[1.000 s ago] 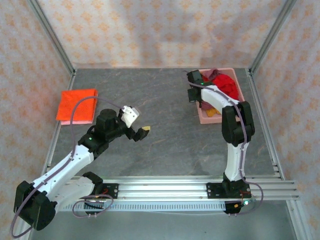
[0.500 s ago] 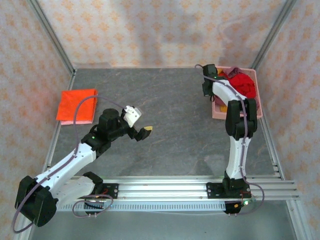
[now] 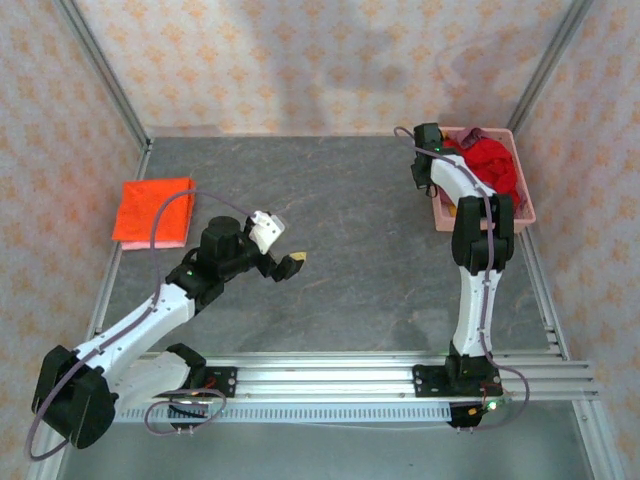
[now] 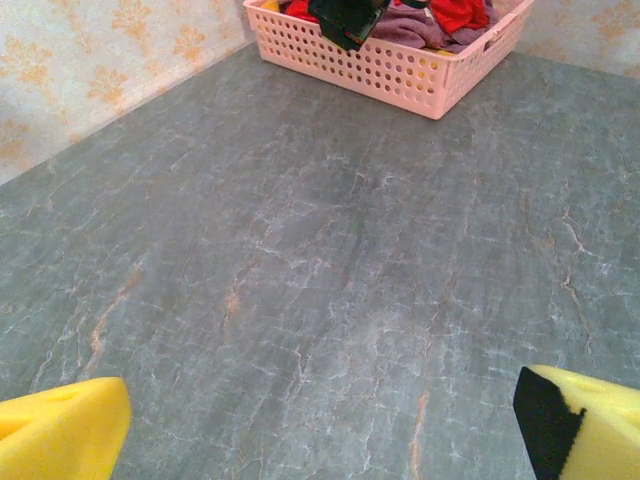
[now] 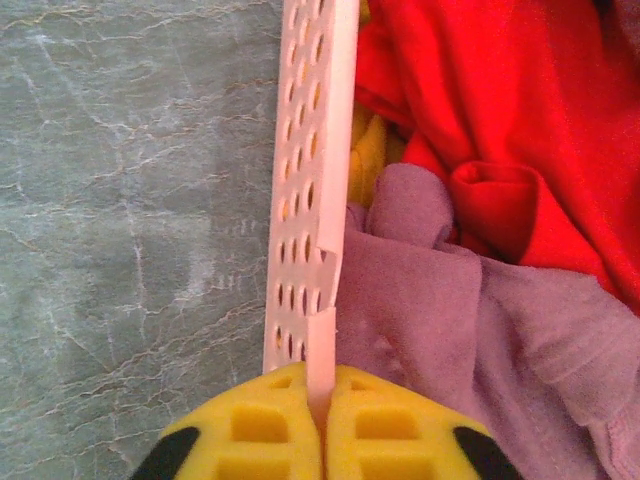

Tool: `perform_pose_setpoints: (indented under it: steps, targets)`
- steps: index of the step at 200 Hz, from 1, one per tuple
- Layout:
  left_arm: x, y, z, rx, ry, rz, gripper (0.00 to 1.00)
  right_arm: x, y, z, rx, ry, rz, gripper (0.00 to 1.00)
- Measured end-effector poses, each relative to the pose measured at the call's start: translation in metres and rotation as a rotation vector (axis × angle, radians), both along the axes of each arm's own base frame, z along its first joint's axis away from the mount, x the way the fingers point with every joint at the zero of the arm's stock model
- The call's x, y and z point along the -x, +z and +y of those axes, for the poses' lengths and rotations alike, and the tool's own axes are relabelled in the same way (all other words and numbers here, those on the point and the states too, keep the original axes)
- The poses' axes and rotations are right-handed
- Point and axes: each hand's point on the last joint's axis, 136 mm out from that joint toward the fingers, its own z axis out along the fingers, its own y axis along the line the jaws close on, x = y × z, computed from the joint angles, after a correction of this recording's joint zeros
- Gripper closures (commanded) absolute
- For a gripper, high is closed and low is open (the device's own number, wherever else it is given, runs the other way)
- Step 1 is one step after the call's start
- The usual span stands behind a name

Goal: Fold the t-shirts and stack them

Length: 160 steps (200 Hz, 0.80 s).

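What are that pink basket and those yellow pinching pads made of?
Pink basket: likely rigid moulded plastic, smooth matte, with rows of holes. Yellow pads of the right gripper, clamped on its wall: probably foam or rubber, matte, with moulded recesses.

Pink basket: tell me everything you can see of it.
The pink basket is a rectangular tub, rigid plastic by its look, with walls perforated in rows of holes. It sits on the table near the far right corner, angled to the edges. It holds a crumpled red t-shirt, a mauve t-shirt and a yellow t-shirt. The right gripper has its jaws shut on the rim.
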Motion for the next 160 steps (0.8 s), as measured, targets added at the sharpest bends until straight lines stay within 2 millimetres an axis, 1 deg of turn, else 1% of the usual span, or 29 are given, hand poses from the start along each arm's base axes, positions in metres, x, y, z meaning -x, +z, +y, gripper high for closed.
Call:
perform_pose_setpoints:
  steps: [6,10,15,24,31,36,44,57,61,76,84,96,111,135,148,160]
  targets:
    - [-0.001,0.0,0.0,0.0,0.0,-0.001,0.0,0.0,-0.001,0.001,-0.009,0.006,0.002,0.5]
    - [-0.001,-0.001,-0.001,0.0,0.0,-0.001,0.0,0.001,-0.001,0.002,-0.018,0.01,0.003,0.42]
    - [-0.002,-0.001,-0.001,0.0,0.0,0.0,0.0,0.002,-0.002,0.004,-0.03,0.014,0.005,0.36]
    - [-0.002,-0.002,-0.001,0.0,0.0,0.001,0.0,0.007,0.0,0.007,-0.055,0.023,0.006,0.29]
    - [-0.003,-0.003,-0.001,-0.001,0.0,0.003,0.0,0.011,0.003,0.009,-0.075,0.024,0.001,0.26]
    - [-0.003,-0.003,-0.002,0.0,-0.001,0.005,0.0,0.015,0.006,0.011,-0.092,0.027,-0.004,0.23]
    - [-0.003,-0.003,-0.003,0.004,-0.001,0.007,0.0,0.02,0.015,0.014,-0.117,0.024,-0.024,0.21]
    - [-0.002,-0.001,-0.007,0.015,-0.009,0.004,0.0,0.027,0.035,0.018,-0.159,0.019,-0.078,0.2]
    - [-0.002,-0.001,-0.008,0.018,-0.013,0.003,0.0,0.028,0.044,0.018,-0.174,0.014,-0.104,0.2]
    - [-0.001,0.001,-0.015,0.03,-0.028,-0.005,0.0,0.029,0.075,0.018,-0.22,-0.005,-0.197,0.2]
    - [-0.001,0.001,-0.019,0.035,-0.038,-0.008,0.0,0.027,0.089,0.014,-0.239,-0.022,-0.244,0.2]
    - [-0.001,-0.002,-0.026,0.04,-0.054,-0.003,0.0,0.023,0.107,0.003,-0.267,-0.067,-0.317,0.2]
    - [0.0,-0.008,-0.037,0.042,-0.078,0.011,0.0,0.019,0.115,-0.017,-0.296,-0.136,-0.37,0.21]
    - [0.002,-0.019,-0.051,0.041,-0.116,0.04,0.0,0.014,0.105,-0.058,-0.344,-0.273,-0.394,0.22]
    - [0.001,-0.022,-0.058,0.04,-0.132,0.047,0.0,0.003,0.097,-0.081,-0.37,-0.343,-0.404,0.22]
    - [0.0,-0.021,-0.064,0.044,-0.145,0.051,0.0,-0.008,0.087,-0.099,-0.392,-0.393,-0.407,0.27]
